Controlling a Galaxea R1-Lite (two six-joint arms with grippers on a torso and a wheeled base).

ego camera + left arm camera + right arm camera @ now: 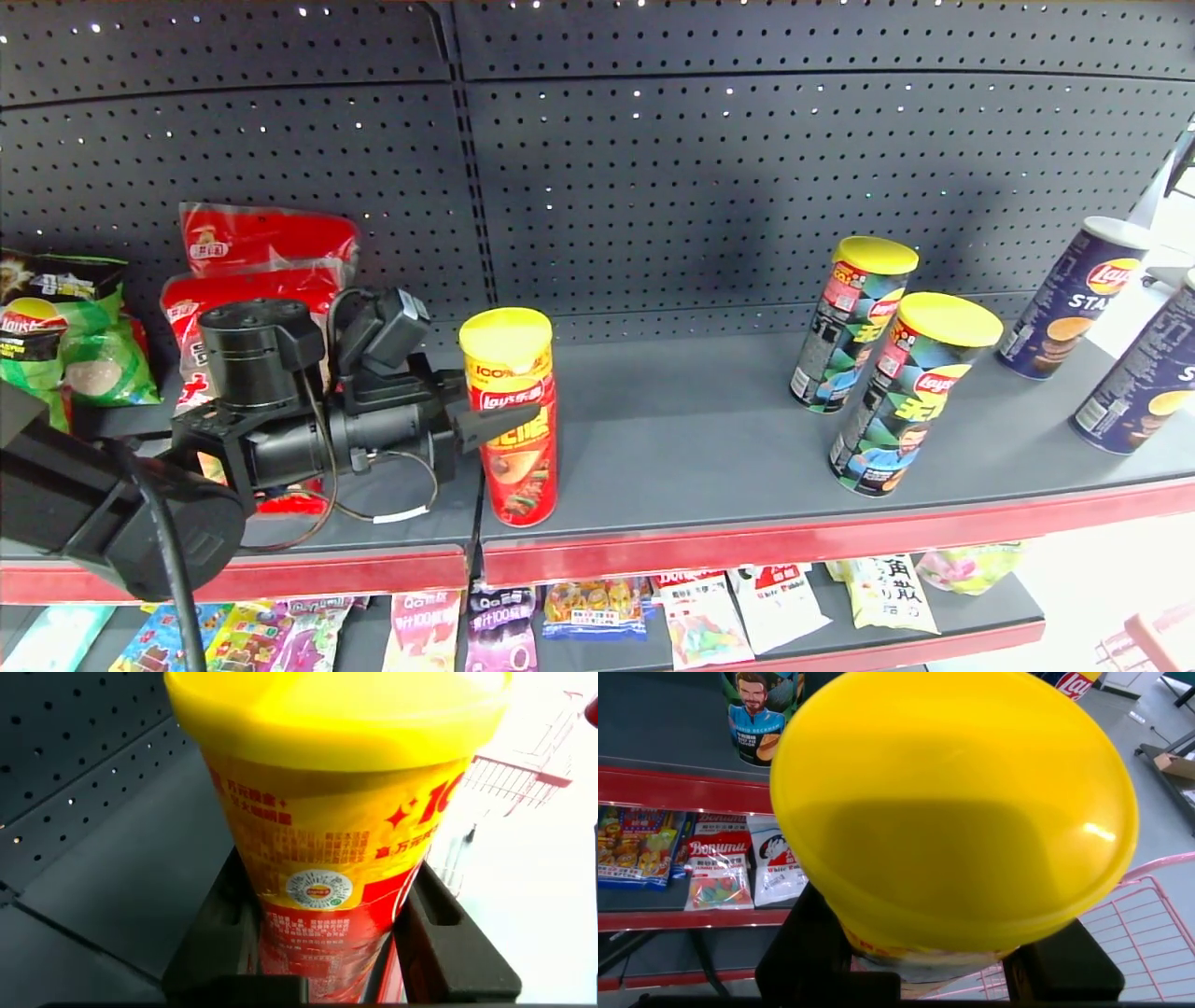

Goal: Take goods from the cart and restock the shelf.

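Right tool (934,966): fingers closed on either side of a second can (952,812), gripped below its yellow lid. It is out in front of the shelf's red front lip, and the pink wire of the cart (1158,887) shows past it.

Left tool (509,418): clamped side-on around the middle of the red can (518,467), one finger on each side of the body. The can stands upright with its yellow lid on top and its base at the very front of the shelf (700,439), just behind the red lip. I cannot tell whether the base bears fully on the shelf.

Same shelf, right of the red can and well apart from it: two patterned cans with yellow lids, the nearer one (901,392) just in front of the farther one (854,322). Further right are two blue cans (1069,299), both upright.

Behind my left arm, red bags (261,252) lean against the pegboard back (700,187), with a green bag (65,327) beside them on the left.

Lower shelf (980,607): a row of small snack packets (700,616) along the front.
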